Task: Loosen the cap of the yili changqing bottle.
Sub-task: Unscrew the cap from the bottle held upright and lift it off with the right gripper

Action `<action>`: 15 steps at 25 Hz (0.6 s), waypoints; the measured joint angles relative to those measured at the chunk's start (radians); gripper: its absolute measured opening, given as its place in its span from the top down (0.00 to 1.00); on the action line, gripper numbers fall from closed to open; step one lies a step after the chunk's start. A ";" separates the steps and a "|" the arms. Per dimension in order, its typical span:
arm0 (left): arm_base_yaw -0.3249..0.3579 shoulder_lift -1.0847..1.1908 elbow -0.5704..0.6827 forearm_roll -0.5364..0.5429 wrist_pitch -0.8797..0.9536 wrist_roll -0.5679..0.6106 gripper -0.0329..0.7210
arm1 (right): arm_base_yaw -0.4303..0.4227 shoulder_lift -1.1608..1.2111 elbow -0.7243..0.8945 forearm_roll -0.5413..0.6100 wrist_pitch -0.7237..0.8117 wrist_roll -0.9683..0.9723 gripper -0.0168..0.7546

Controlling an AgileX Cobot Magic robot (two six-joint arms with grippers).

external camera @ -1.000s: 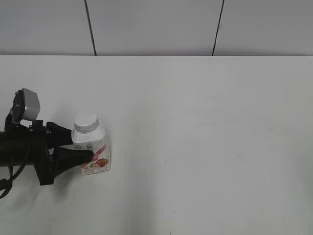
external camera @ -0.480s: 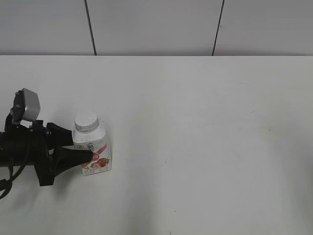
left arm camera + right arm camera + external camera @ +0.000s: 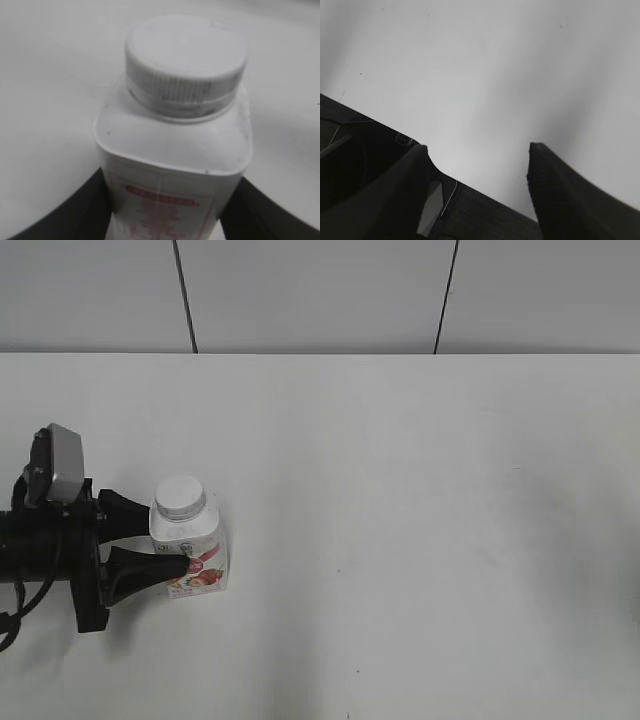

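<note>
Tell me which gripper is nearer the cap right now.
Left. The left gripper flanks the bottle well below the cap; the right gripper sees only bare table.

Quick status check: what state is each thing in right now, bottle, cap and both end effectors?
Bottle: upright on the table, held at its body between the left fingers.
Cap: on the neck, seated; nothing touching it.
Left end effector: shut on the bottle, one finger on each side.
Right end effector: open, empty, over bare table; not seen in the exterior view.
</note>
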 joint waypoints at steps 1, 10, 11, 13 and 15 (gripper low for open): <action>0.000 0.000 0.000 0.000 0.000 0.004 0.43 | 0.009 0.022 -0.016 0.008 0.000 -0.016 0.34; -0.002 0.000 0.000 -0.002 0.001 0.009 0.43 | 0.206 0.199 -0.175 -0.037 0.004 -0.114 0.34; -0.002 0.000 0.000 -0.002 0.001 0.009 0.43 | 0.235 0.222 -0.191 -0.048 0.005 -0.114 0.34; -0.002 0.000 0.000 -0.002 0.001 0.009 0.43 | 0.283 0.268 -0.234 -0.061 0.006 -0.115 0.34; -0.002 0.000 0.000 -0.001 0.001 0.009 0.43 | 0.332 0.319 -0.278 -0.065 0.006 -0.119 0.34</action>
